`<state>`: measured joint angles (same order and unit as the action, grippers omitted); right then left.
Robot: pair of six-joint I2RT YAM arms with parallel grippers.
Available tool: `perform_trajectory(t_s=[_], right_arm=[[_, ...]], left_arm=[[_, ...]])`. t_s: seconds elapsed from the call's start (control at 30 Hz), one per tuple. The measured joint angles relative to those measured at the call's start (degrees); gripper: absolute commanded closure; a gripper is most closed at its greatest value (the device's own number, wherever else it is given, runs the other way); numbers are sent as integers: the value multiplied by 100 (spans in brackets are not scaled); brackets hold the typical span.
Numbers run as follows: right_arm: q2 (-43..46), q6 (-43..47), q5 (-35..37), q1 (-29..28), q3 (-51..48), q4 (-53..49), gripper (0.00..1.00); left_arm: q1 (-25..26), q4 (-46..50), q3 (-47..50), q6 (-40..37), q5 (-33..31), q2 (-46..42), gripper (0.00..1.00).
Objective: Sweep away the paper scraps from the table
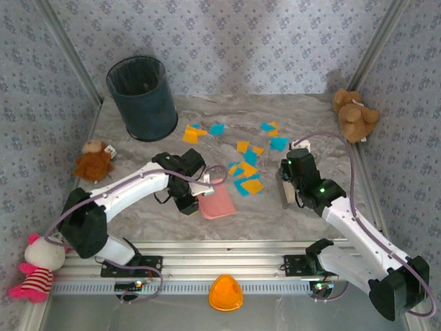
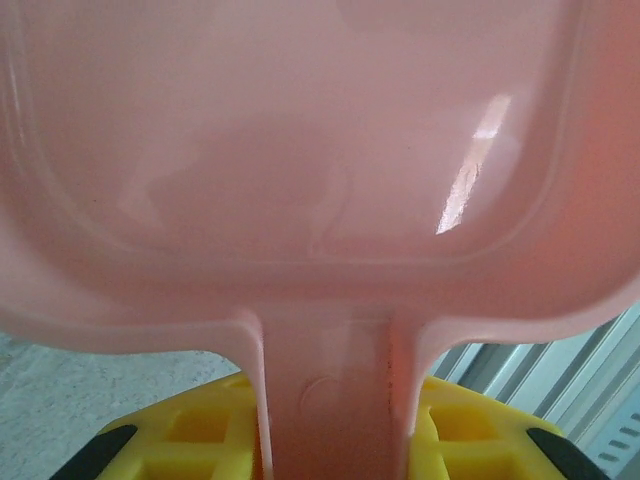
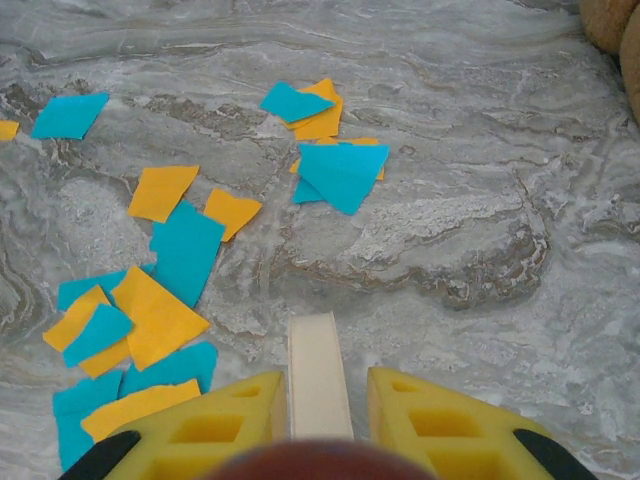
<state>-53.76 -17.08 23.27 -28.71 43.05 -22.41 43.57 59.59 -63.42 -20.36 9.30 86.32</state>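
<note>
Glossy pink dustpan (image 2: 320, 150); flat, jagged paper scraps (image 3: 160, 315)

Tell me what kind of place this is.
Most likely a staged robot test cell rather than a home: wallpapered panels box in the table, two arms stand bolted to a ribbed metal rail, and paper scraps and plush toys look laid out as props.

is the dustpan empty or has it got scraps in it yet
Empty: the pink dustpan shows bare pink in the top view, and the paper scraps lie on the table.
</note>
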Motion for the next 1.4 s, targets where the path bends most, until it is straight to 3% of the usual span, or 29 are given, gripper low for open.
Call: perform_trajectory(t_s=[0.93, 1.4], right_arm=[[-824, 127, 240, -848, -76, 879, 100], [-1091, 109, -120, -1095, 15, 1161, 100]], left_arm=[[44, 225, -994, 229, -337, 1475, 100], [26, 341, -1346, 308, -310, 1797, 100]])
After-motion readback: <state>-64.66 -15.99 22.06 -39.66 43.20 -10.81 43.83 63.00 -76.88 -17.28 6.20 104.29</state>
